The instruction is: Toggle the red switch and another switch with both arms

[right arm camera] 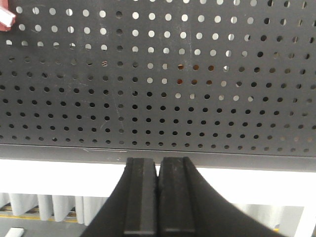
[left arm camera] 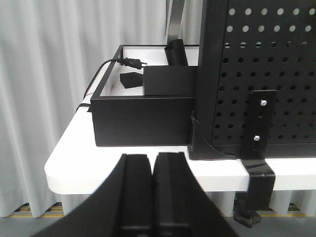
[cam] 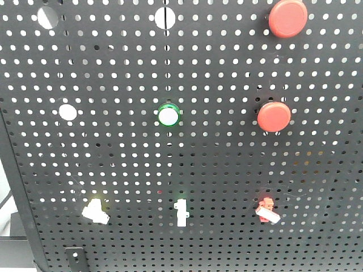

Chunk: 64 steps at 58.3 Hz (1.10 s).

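On the black pegboard [cam: 227,170] the red switch [cam: 265,209] sits at lower right, its whitish lever pointing down-right. The other switch [cam: 95,211], chunky white with a yellowish base, sits at lower left. Neither gripper shows in the front view. My left gripper [left arm camera: 153,159] is shut and empty, low before the table edge, left of the board's foot. My right gripper [right arm camera: 158,162] is shut and empty, below the board's bottom edge. A corner of the red switch [right arm camera: 6,19] shows at the top left of the right wrist view.
A slim white toggle [cam: 181,212] sits between the two switches. Two large red push buttons [cam: 274,117] and a green-ringed button [cam: 168,115] are higher up. A black open box [left arm camera: 143,116] with a cable stands left of the board; a bracket [left arm camera: 259,148] clamps the board to the white table [left arm camera: 84,165].
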{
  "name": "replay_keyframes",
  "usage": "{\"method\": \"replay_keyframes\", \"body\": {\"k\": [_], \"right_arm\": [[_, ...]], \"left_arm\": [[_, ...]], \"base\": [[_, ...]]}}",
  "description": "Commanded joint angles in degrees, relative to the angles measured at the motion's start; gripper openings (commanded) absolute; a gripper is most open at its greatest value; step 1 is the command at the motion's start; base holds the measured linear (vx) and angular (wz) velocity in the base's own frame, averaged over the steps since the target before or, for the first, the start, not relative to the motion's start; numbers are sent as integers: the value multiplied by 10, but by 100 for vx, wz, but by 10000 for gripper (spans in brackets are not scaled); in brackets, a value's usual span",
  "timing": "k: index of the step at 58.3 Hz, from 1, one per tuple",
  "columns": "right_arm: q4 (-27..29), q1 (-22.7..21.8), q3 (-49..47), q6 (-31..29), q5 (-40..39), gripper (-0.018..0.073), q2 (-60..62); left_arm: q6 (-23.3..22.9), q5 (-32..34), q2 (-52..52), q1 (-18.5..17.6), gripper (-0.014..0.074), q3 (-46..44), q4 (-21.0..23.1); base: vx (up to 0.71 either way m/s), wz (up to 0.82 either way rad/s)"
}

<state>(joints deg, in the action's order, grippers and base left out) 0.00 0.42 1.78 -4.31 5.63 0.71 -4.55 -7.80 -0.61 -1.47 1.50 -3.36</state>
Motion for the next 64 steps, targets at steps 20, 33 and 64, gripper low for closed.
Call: {"method": "replay_keyframes", "body": {"k": [20,33,64], "right_arm": [[0,0,-79,6,-196,-6,-8],[0,0,-249,-7,-154,-6,-146],[0,0,-286,0,-201,-6,-328]], "left_arm": [[-27,268,-5,1,2,-54,30],[6,193,99,1,2,-253,25],[-1,71,319,0,2,-325,76]], "base": [[0,0],[0,0],[0,0]]}}
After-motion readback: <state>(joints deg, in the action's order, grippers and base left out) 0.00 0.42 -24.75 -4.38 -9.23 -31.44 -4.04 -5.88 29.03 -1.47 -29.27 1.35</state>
